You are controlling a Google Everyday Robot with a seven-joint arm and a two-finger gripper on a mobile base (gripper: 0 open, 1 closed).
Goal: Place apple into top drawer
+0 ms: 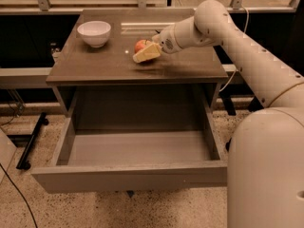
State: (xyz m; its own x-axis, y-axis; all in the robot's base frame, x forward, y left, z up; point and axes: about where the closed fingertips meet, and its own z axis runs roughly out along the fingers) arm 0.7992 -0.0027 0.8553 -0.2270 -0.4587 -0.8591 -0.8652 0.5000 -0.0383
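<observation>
Brown cabinet top (95,65) carries the apple (139,44), which sits near the middle and slightly toward the near side, to the right of the white bowl (94,33) at the far left corner. The white arm (247,56) reaches in from the right and sets the gripper (144,52) against the apple's near side, partly covering the fruit. Whether it has hold of the apple cannot be told. Below, the grey top drawer (128,177) stands pulled out toward the near side.

The small red apple (139,44) sits on the brown worktop (104,63), with the claw (144,51) right against it. Below, the grey top drawer (128,177) is pulled wide open.
</observation>
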